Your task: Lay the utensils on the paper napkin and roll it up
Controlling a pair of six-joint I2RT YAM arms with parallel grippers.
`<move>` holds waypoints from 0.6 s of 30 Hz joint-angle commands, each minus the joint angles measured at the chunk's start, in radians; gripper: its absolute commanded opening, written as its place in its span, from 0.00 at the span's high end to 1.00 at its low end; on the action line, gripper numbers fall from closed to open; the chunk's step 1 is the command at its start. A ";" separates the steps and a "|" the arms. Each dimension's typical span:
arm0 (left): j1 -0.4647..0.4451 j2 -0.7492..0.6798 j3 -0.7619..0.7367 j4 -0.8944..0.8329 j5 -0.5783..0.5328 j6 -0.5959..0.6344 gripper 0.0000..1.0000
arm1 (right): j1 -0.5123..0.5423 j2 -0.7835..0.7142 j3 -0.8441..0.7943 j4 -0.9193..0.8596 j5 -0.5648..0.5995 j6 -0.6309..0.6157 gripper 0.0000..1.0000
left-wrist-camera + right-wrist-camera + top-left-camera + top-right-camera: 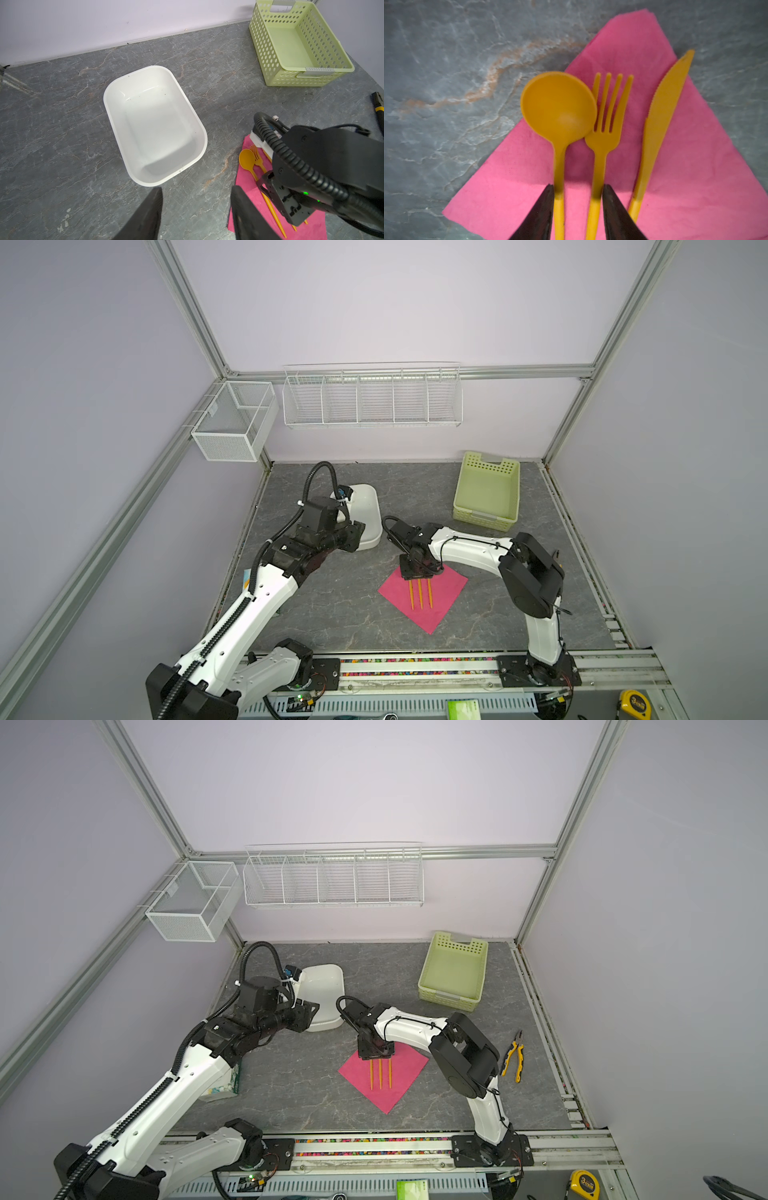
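The pink paper napkin lies flat on the grey table like a diamond. Three orange utensils rest on it side by side: spoon, fork and knife. In both top views only their handles show. My right gripper hangs low over them, open, its fingers flanking the spoon and fork handles, with the knife handle outside. My left gripper is open and empty beside the white tub.
The white tub stands left of the napkin and a green perforated basket sits at the back right. Yellow-handled pliers lie right of the right arm. A tissue box stands under the left arm.
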 commanded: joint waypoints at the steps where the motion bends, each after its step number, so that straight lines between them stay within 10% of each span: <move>1: 0.006 0.007 -0.004 -0.018 -0.008 0.024 0.46 | 0.002 0.014 0.005 -0.026 0.017 0.010 0.58; 18: 0.005 0.019 -0.004 -0.017 -0.010 0.022 0.46 | 0.003 -0.206 -0.054 -0.013 0.065 -0.099 0.47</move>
